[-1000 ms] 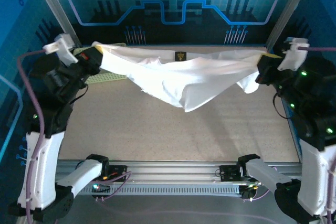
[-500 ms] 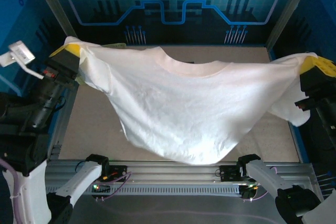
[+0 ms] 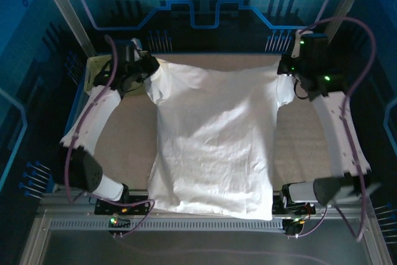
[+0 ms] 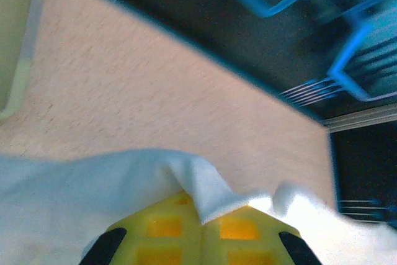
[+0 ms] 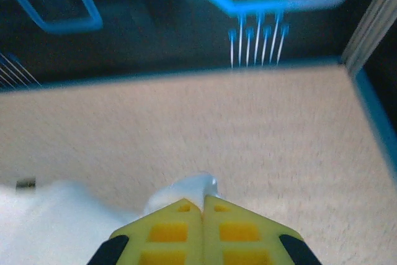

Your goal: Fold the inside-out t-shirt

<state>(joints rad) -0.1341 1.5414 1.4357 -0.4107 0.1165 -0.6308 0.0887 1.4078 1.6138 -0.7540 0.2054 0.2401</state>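
Top external view: the t-shirt (image 3: pixel 214 141) is held up by the shoulders, spread out over the table (image 3: pixel 124 134), neck end toward the far wall and hem at the near edge, where it overlaps the aluminium rail (image 3: pixel 205 223). The left gripper (image 3: pixel 151 68) meets the cloth at one far shoulder and the right gripper (image 3: pixel 284 69) at the other. From this height both sets of fingertips are hidden by the wrists and the bunched fabric. Which face of the shirt is up cannot be told. A pale yellow-green basket (image 3: pixel 94 71) sits at the far left corner, mostly hidden behind the left arm.

Left wrist view: the yellow fingers (image 4: pixel 164 228) of the left gripper (image 4: pixel 201 215) are pressed together on a fold of white cloth. One blurred corner of the basket (image 4: pixel 15 35) is cut off at the frame edge.

Right wrist view: the right gripper (image 5: pixel 203 203) is likewise clamped on a small tuft of the shirt (image 5: pixel 62 221).

The table is a speckled beige surface. The back wall (image 3: pixel 198 4) is a dark panel with blue-lit line patterns, framed by metal posts.
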